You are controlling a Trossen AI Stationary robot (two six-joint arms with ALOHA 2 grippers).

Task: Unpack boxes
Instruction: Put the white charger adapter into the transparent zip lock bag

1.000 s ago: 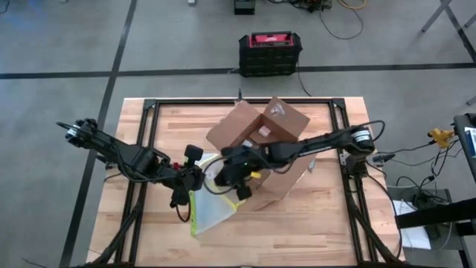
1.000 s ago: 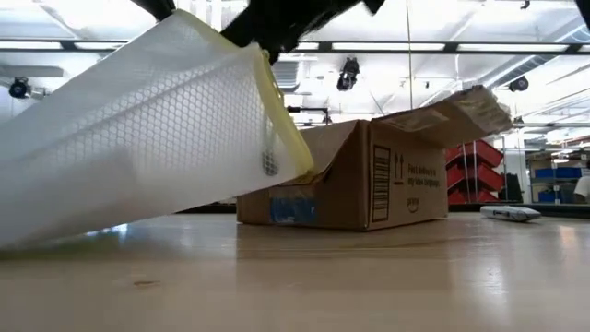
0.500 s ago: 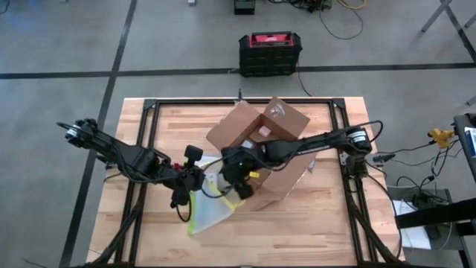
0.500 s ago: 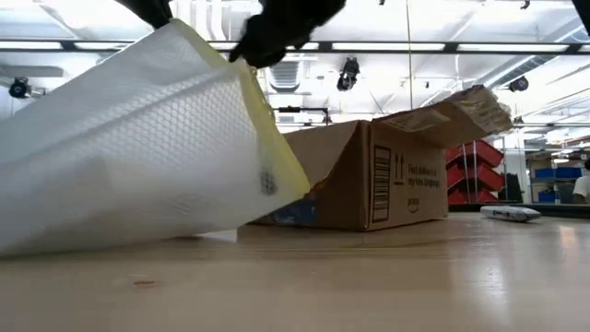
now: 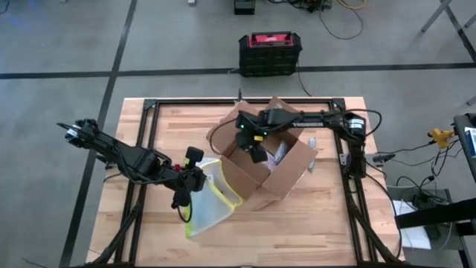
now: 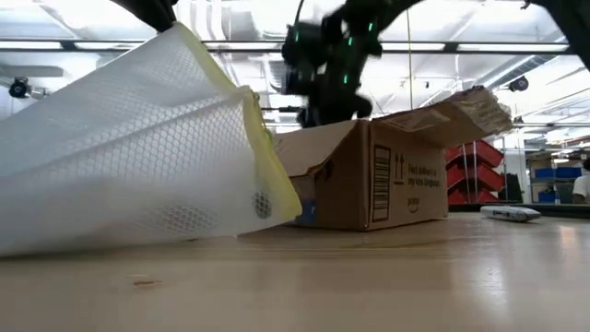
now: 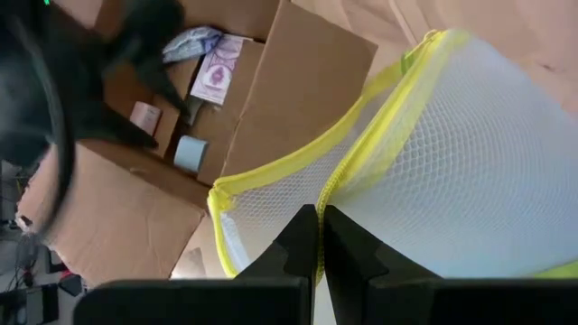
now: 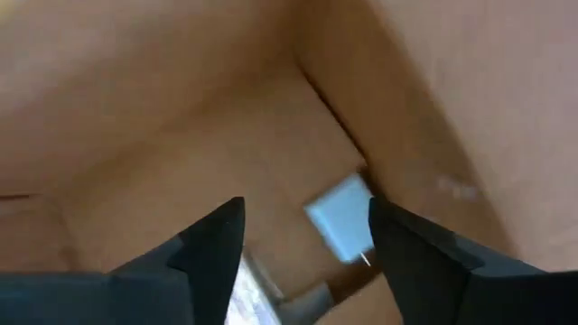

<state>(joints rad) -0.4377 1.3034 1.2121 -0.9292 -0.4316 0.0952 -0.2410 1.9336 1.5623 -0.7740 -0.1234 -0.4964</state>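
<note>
End effector, right (image 8: 302, 239): open, empty, inside box (image 5: 260, 160).

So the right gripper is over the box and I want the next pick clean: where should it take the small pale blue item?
Probably from straight above, right gripper fingers astride the small pale blue item, which lies flat on the floor of the cardboard box, near a wall.

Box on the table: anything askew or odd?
The box sits skewed to the table edges, flaps splayed open. The mesh pouch leans tilted, its rim pinched by the left hand. Nothing spilled.
</note>
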